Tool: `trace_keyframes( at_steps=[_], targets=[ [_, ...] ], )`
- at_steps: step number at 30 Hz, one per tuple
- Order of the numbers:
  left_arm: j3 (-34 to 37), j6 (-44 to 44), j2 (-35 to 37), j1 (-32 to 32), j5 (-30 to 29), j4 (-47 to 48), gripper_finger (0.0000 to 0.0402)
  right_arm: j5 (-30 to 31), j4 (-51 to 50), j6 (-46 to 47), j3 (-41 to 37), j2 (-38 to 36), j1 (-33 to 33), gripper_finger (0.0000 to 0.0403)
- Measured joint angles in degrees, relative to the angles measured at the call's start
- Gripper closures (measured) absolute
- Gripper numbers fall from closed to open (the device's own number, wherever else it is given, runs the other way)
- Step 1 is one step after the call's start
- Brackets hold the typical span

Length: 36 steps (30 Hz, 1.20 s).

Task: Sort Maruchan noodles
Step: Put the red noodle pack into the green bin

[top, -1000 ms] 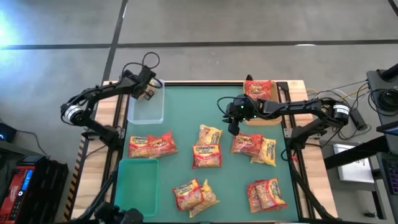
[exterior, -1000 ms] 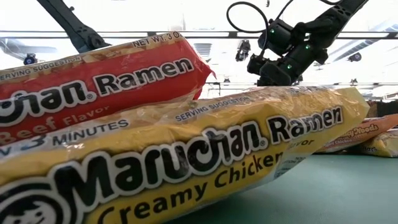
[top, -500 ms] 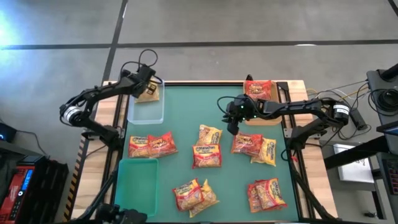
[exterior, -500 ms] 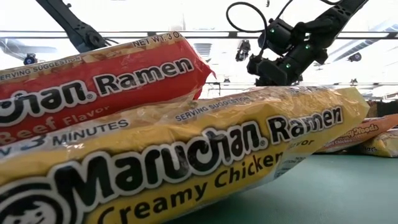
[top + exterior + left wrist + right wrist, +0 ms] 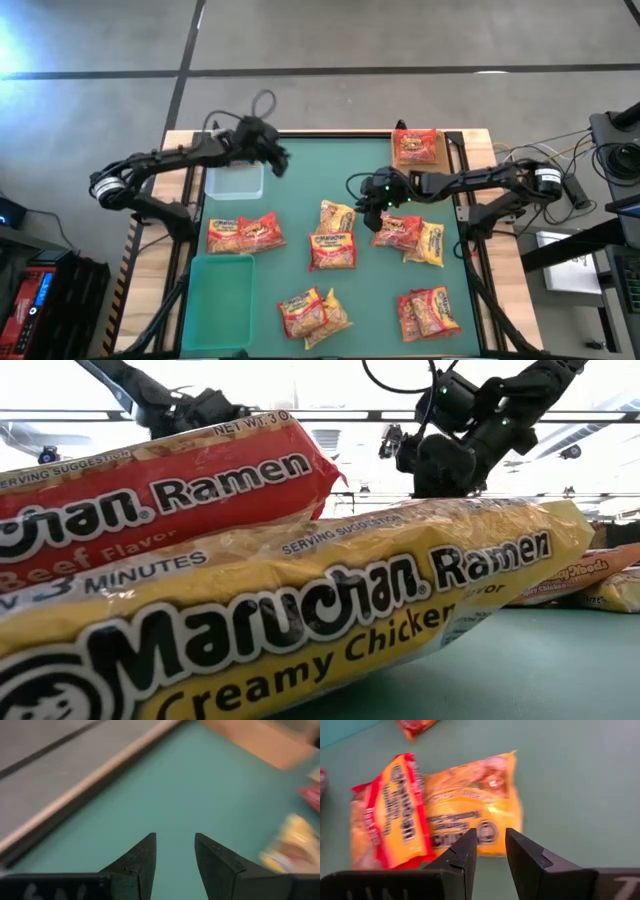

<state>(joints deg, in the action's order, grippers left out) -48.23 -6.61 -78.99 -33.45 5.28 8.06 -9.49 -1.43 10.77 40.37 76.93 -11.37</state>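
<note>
So my right gripper [image 5: 488, 851] is hovering over the yellow noodle packet [image 5: 475, 815] mid-table, fingers a bit apart, empty; next I'd drop and pinch it; left gripper [image 5: 175, 857] also parted, empty, by the clear tray [image 5: 235, 181].

Table [image 5: 300, 165]: green mat on top, wood strips along left and right edges. On it: clear tray [image 5: 235, 181] at far left, green tray [image 5: 219, 288] at near left, tan tray [image 5: 425, 170] at far right holding one red packet [image 5: 416, 145]. Loose noodle packets [image 5: 333, 238] lie flat on the mat in pairs or small overlapping clusters: red pair [image 5: 244, 233] beside the green tray, a yellow-and-red group mid-table, another [image 5: 410, 235] right of centre, two more pairs [image 5: 314, 313] [image 5: 428, 311] along the near edge (low view is mostly filled by a red Beef packet [image 5: 150, 485] stacked on a yellow Creamy Chicken one [image 5: 320, 620]).
</note>
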Motion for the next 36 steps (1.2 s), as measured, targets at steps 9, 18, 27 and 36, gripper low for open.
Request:
trace_keyframes(
  at_steps=[9,18,27,36],
  targets=[
    [0.0,-0.5,-1.3,19.0,-1.6,-1.5,0.0288,0.0,0.0,9.2,0.0,0.0,7.8,0.0310],
    [0.0,-7.6,-4.2,29.4,-1.8,-1.9,0.0288,3.3,0.1,19.0,0.0,0.0,14.9,0.0310],
    [0.0,-15.5,-8.7,35.4,-1.7,0.3,0.0288,3.9,0.2,28.4,0.0,0.1,19.8,0.0262],
    [0.0,-20.2,-11.0,36.5,-0.2,2.1,0.0288,14.4,2.6,29.6,0.0,0.1,24.1,0.0224]
  ],
)
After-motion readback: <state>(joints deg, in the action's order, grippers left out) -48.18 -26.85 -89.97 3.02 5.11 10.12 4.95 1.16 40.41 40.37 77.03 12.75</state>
